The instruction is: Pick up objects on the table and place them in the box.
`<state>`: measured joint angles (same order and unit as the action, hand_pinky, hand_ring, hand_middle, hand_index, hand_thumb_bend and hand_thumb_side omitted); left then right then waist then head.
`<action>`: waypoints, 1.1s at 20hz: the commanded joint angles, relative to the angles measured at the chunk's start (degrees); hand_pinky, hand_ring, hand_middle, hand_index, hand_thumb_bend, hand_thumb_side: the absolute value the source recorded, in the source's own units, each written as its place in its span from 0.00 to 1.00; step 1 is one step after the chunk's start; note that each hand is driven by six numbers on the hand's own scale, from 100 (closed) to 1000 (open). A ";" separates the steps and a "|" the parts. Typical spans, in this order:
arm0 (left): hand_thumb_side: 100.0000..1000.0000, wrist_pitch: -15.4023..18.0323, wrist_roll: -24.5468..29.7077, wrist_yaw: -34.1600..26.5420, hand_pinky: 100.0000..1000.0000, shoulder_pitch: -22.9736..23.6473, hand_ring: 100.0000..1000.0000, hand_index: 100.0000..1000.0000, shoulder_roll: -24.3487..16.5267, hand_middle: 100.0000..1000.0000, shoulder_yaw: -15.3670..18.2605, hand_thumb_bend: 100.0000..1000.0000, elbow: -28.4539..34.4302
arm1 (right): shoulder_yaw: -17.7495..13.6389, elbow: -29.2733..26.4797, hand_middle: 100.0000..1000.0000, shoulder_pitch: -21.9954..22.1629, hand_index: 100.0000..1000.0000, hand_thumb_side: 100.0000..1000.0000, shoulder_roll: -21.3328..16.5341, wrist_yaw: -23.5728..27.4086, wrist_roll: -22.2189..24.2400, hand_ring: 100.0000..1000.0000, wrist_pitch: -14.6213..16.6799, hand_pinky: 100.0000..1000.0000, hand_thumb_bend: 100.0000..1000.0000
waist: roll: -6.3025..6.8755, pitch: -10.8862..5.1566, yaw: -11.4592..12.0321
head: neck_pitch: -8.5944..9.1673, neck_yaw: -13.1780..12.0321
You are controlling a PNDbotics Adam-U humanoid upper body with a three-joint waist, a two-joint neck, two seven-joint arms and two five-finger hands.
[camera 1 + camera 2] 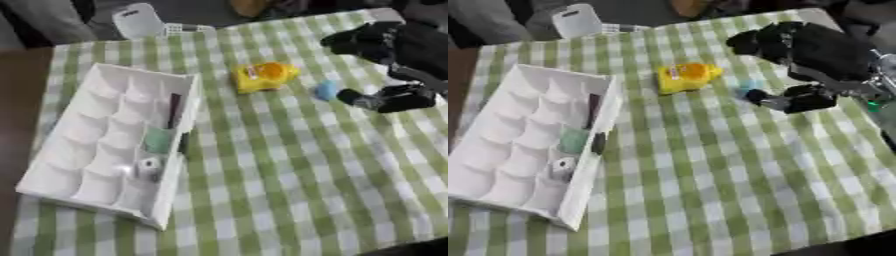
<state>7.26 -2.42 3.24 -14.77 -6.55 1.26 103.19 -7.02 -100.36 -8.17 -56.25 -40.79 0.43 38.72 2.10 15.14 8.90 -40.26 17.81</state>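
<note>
A white box with rounded compartments lies at the left of the table. Inside it are a pale green piece, a dark thin stick and a small white die. On the checked cloth right of the box sits a yellow object. Further right lies a small light blue object. My right hand comes in from the upper right and is open. Its thumb ends just beside the blue object, while its fingers spread well above it. The left hand does not show.
A green and white checked cloth covers the table. A white flat object stands at the far edge, beyond the box. Bare brown surface runs along the left side.
</note>
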 commanded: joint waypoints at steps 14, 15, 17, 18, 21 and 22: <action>0.94 0.47 0.35 0.03 0.73 -1.67 0.68 0.74 -1.96 0.92 -0.11 0.02 0.89 | -4.86 15.56 0.82 -0.69 0.93 0.04 -5.25 0.54 15.68 0.75 2.72 0.76 0.25 | 0.20 2.75 2.61 | 0.81 1.68; 0.94 0.50 0.36 0.00 0.73 -1.70 0.68 0.74 -2.01 0.92 -0.12 0.02 0.82 | -5.08 16.06 0.82 -0.64 0.93 0.04 -5.35 0.81 16.00 0.75 2.49 0.76 0.25 | 0.35 2.91 2.67 | 0.83 1.79; 0.94 0.57 0.39 -0.09 0.73 -1.73 0.68 0.74 -2.10 0.92 -0.12 0.02 0.71 | -5.47 16.86 0.82 -0.47 0.93 0.05 -5.54 1.07 16.42 0.75 2.13 0.76 0.25 | 0.60 3.18 2.77 | 0.88 1.93; 0.94 0.59 0.39 -0.15 0.73 -1.74 0.68 0.74 -2.14 0.92 -0.11 0.02 0.66 | -5.66 17.15 0.81 -0.38 0.93 0.04 -5.61 1.09 16.50 0.74 1.99 0.76 0.25 | 0.69 3.28 2.84 | 0.90 1.97; 0.94 0.67 0.41 -0.25 0.73 -1.75 0.68 0.74 -2.27 0.92 -0.07 0.02 0.54 | -6.21 17.73 0.81 -0.14 0.93 0.04 -5.80 1.23 16.04 0.74 1.62 0.75 0.24 | 0.92 3.55 3.08 | 1.01 2.03; 0.95 0.70 0.42 -0.27 0.73 -1.74 0.68 0.74 -2.29 0.92 -0.06 0.02 0.50 | -6.33 17.86 0.81 -0.07 0.93 0.03 -5.85 1.30 15.74 0.73 1.54 0.75 0.24 | 0.99 3.60 3.13 | 1.05 2.03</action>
<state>7.64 -2.01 3.21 -15.66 -7.54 1.23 103.11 -12.19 -82.55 -8.03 -58.94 -40.00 16.43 40.43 2.40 18.72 12.05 -39.74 19.73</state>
